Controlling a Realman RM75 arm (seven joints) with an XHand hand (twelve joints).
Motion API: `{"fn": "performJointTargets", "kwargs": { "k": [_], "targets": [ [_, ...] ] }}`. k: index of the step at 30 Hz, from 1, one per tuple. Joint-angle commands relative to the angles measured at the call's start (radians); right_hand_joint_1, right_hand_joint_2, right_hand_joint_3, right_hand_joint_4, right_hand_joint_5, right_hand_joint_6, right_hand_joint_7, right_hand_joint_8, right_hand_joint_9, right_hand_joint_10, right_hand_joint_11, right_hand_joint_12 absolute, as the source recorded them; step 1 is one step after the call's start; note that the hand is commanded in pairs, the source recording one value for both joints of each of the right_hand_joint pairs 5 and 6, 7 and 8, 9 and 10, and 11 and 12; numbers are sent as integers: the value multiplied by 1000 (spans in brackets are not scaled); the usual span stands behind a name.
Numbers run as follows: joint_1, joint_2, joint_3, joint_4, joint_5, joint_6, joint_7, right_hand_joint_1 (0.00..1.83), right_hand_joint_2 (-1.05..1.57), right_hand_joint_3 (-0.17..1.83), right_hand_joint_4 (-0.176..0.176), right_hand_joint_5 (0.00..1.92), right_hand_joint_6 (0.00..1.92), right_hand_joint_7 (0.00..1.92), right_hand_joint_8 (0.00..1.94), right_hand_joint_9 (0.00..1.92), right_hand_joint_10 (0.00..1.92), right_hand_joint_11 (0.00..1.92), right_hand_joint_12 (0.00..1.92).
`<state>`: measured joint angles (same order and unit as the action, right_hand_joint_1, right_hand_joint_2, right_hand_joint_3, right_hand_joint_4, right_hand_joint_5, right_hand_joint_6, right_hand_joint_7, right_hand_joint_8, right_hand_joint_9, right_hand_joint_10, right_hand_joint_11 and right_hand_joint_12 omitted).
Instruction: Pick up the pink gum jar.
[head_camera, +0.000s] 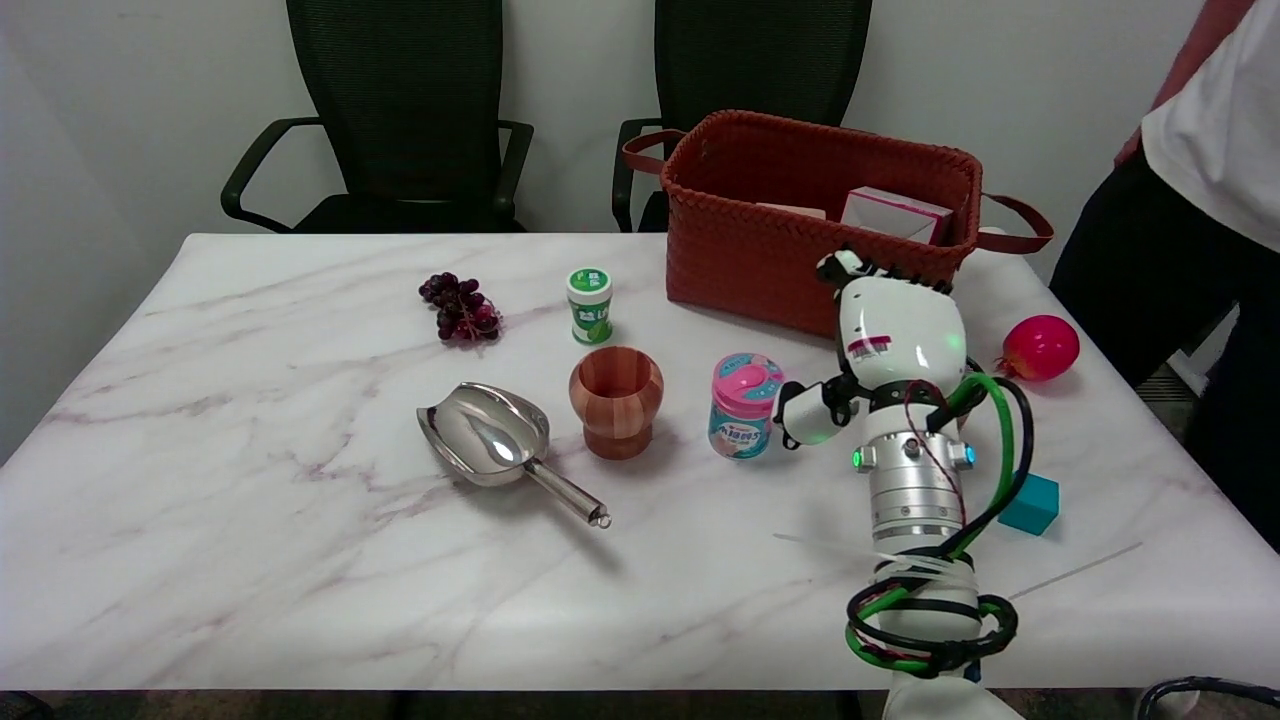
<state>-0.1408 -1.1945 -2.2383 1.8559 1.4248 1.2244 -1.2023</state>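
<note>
The pink gum jar (744, 404), with a pink lid and a teal label, stands upright on the marble table (300, 560), right of a wooden cup (616, 400). My right hand (880, 345) hovers just right of the jar, back of the hand toward the camera. Its thumb sticks out toward the jar and sits very close to the jar's right side; contact cannot be made out. The fingers point away toward the basket and hold nothing.
A woven red-brown basket (800, 250) with boxes stands just behind my hand. A pink ball (1040, 347) and a teal cube (1030, 503) lie to the right. A metal scoop (495, 445), green jar (589, 304) and grapes (460, 306) lie left. A person (1200, 200) stands at the right edge.
</note>
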Motion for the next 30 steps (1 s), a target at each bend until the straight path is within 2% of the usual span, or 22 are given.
{"fn": "performJointTargets", "kwargs": {
  "k": [1,8,16,30],
  "targets": [
    [11,-7,8,-8,-51,-52,227,1196,-62,1451,0,486,486,735,735,876,876,793,793],
    [15,-8,21,-11,-63,-95,271,1222,-59,1404,0,420,420,706,706,854,854,791,791],
    [25,-11,95,-17,-54,-191,408,1225,-35,1359,0,384,384,709,709,861,861,811,811],
    [24,-8,110,-33,18,-231,421,1242,-44,1322,0,337,337,685,685,845,845,789,789]
  ]
}}
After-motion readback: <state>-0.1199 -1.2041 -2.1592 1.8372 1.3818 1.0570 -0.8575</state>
